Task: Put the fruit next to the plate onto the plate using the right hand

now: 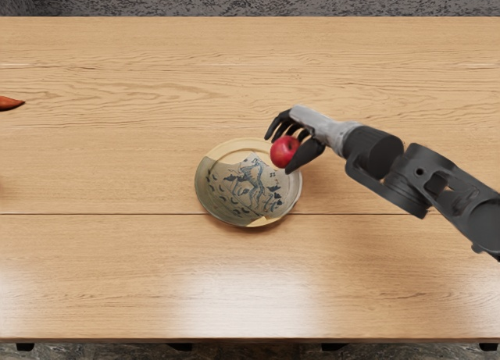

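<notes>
A red apple [283, 151] is held in my right hand [292, 141], whose dark fingers curl around it from above and from the right. The arm comes in from the picture's right edge. The apple hangs over the upper right rim of the plate [215, 196], a round beige dish with a dark blue painted pattern lying in the middle of the wooden table. Whether the apple touches the rim I cannot tell. The left arm does not show.
At the far left edge of the table lies the tip of an orange-red object [9, 103]. The wooden table [117, 258] runs across the whole view, with its front edge near the bottom.
</notes>
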Available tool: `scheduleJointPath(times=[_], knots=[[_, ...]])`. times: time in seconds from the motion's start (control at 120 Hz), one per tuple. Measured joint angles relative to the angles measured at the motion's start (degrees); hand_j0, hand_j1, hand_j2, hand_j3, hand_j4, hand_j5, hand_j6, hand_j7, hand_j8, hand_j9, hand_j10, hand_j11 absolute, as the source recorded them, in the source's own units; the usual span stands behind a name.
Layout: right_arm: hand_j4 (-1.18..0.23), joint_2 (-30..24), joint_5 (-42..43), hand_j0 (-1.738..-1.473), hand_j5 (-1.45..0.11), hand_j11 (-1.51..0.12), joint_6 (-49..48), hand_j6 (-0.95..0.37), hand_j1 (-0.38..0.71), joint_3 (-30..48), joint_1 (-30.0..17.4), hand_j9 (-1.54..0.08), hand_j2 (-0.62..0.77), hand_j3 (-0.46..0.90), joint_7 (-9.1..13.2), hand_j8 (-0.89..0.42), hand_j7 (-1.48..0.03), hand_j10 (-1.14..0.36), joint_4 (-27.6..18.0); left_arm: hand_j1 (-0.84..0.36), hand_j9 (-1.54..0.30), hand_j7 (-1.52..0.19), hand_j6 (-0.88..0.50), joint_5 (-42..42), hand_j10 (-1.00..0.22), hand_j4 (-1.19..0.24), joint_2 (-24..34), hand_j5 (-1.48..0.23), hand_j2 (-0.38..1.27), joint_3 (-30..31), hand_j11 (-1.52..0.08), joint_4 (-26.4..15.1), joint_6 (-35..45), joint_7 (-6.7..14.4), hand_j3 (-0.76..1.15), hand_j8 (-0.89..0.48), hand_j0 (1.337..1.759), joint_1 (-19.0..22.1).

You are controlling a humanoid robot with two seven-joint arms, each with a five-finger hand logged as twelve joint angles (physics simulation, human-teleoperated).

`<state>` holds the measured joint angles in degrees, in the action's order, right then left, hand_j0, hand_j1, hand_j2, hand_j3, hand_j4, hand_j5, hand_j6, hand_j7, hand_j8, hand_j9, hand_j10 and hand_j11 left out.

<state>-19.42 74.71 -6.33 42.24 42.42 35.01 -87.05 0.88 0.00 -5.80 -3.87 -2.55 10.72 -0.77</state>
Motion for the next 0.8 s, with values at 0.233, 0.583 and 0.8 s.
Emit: scheduleJointPath(times=[0.233, 0.583, 0.8], knots=[[-0.57, 4.5, -0.3, -1.658, -0.78, -0.76, -1.3, -0.47, 0.28, -0.3, 0.6, -0.76, 0.27, 0.00, 0.0, -0.40, -0.76, -0.55, -0.4, 0.34, -0.02, -0.02, -0.01, 0.0, -0.01, -0.01, 0.0, -0.02, 0.00, 0.0, -0.02, 0.0, 0.0, 0.0, 0.00, -0.01, 1.658, 0.0], [-0.58, 6.2, 0.0, -1.658, -0.80, -0.77, -1.4, -0.48, 0.25, -1.8, -4.0, -0.78, 0.21, 0.00, 0.0, -0.40, -0.77, -0.54, -0.1, 0.34, -0.02, -0.02, -0.01, 0.0, -0.01, -0.01, 0.0, -0.02, 0.00, 0.0, -0.02, 0.0, 0.0, 0.0, 0.00, -0.01, 1.658, 0.0], [-0.26, 6.0, -0.1, -1.658, -0.35, -0.34, -1.5, -0.22, -0.08, 0.2, -4.1, -0.34, 0.07, 0.00, 0.0, -0.19, -0.34, -0.24, -0.3, 0.34, -0.02, -0.02, -0.01, 0.0, -0.01, -0.01, 0.0, -0.02, 0.00, 0.0, -0.02, 0.0, 0.0, 0.0, 0.00, -0.01, 1.658, 0.0]])
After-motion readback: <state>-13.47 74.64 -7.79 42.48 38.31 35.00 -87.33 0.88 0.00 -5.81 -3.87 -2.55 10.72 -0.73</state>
